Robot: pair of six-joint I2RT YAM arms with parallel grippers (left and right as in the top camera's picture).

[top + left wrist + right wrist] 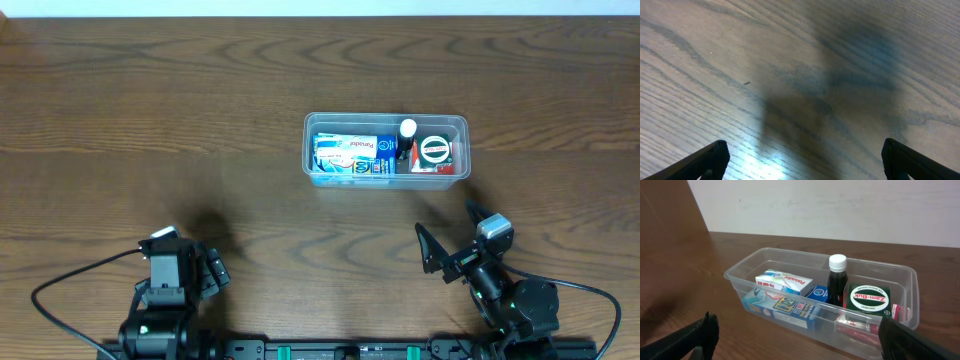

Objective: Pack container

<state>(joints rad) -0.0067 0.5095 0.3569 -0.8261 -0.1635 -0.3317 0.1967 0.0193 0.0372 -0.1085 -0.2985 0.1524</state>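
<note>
The clear plastic container (310, 128) stands on the table right of centre; it also shows in the right wrist view (735, 275). Inside lie blue and white boxes (350, 155), a dark bottle with a white cap (407, 135) and a green Zam-Buk tin (434, 150) on a red pack. My right gripper (455, 238) is open and empty, in front of the container, apart from it. My left gripper (212, 268) is open and empty at the front left, over bare wood (800, 100).
The brown wooden table (150, 120) surrounds the container. A pale wall (840, 205) stands behind the table's far edge in the right wrist view. No loose items lie outside the container.
</note>
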